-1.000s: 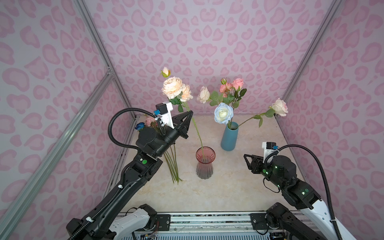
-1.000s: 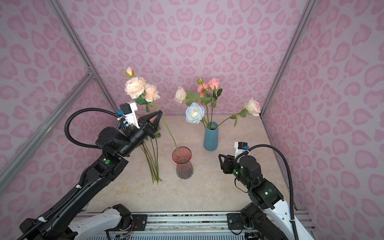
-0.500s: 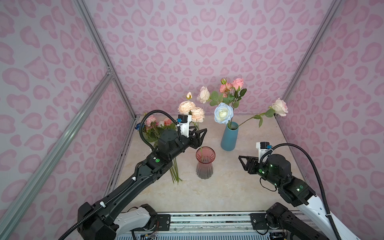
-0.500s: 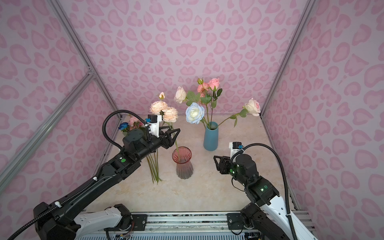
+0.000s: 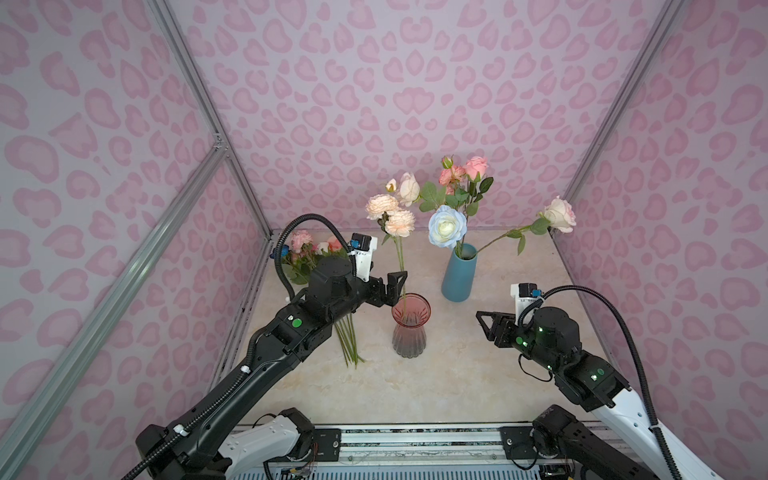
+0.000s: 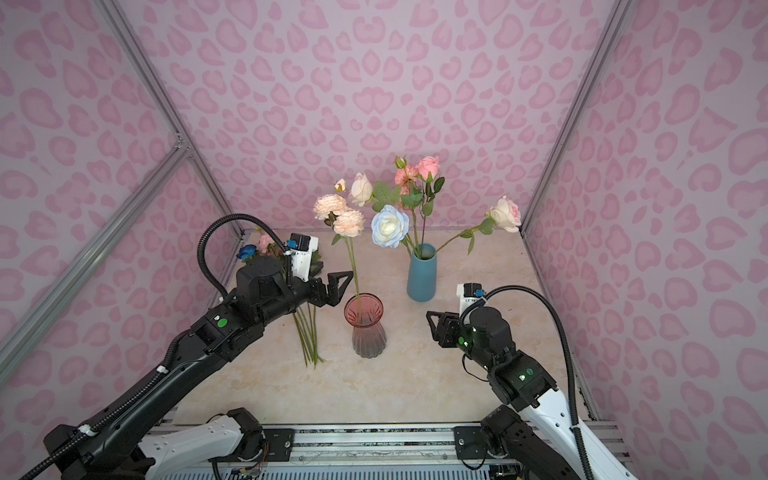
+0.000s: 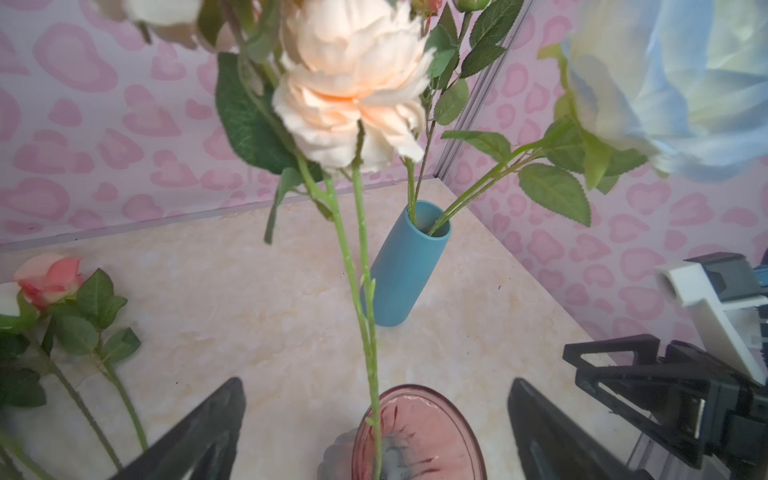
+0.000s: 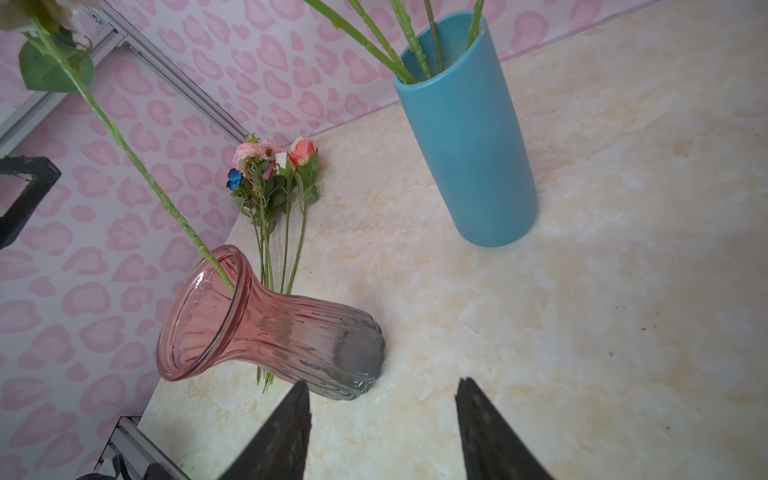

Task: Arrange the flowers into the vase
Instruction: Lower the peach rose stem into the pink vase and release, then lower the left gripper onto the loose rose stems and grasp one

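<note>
Where its stem drops inside the rim of the pink glass vase (image 5: 410,328) at table centre, the peach rose (image 5: 400,223) stands propped and seems to need no support. Left gripper (image 5: 395,289): jaws wide apart on either side of that stem, gripping nothing. Right gripper (image 5: 486,328): part open, empty, hovering right of the vase, probably on standby. Blue vase (image 5: 459,276), far centre: several stems housed. Loose roses (image 5: 311,253): lying far left on the table (image 5: 457,374), awaiting pickup.

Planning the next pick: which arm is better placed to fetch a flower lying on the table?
Left. The left fingers stand open just by the loose flowers, which lie on that side of the pink vase; the right fingers hover on the vase's other side.
</note>
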Controlling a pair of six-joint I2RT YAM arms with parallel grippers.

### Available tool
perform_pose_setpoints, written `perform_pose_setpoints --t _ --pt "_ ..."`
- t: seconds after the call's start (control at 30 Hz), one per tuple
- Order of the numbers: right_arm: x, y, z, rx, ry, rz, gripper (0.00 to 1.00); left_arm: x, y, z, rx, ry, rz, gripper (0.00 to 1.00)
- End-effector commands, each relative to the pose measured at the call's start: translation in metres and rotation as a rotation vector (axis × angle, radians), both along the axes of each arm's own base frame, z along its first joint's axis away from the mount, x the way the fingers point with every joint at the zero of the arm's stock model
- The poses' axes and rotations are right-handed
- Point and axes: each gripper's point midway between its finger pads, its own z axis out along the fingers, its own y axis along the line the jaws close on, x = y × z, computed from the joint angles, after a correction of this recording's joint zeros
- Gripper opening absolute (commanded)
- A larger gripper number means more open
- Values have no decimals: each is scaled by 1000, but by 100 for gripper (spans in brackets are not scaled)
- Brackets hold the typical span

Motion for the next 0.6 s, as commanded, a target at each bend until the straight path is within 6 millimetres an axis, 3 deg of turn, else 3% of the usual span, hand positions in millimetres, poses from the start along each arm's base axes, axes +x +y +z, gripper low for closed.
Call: perform_pose_setpoints --t 0.0,0.13,0.2,0.23,0.37,0.57 --pt "1 -1 11 4 -50 0 58 -4 39 -34 67 70 172 91" --pt "-1 -7 7 -16 -49 -18 58 -15 85 -57 24 85 351 66" --pt "-2 -7 6 -25 -46 -12 57 -17 113 -70 19 116 471 42" --pt "-1 -6 6 -24 -46 -10 57 -17 125 -77 19 138 518 37" --pt "1 -2 2 -17 -42 2 56 -7 163 -122 -22 320 680 32" --pt "4 4 -11 -2 -23 17 55 44 184 -179 -82 525 773 32"
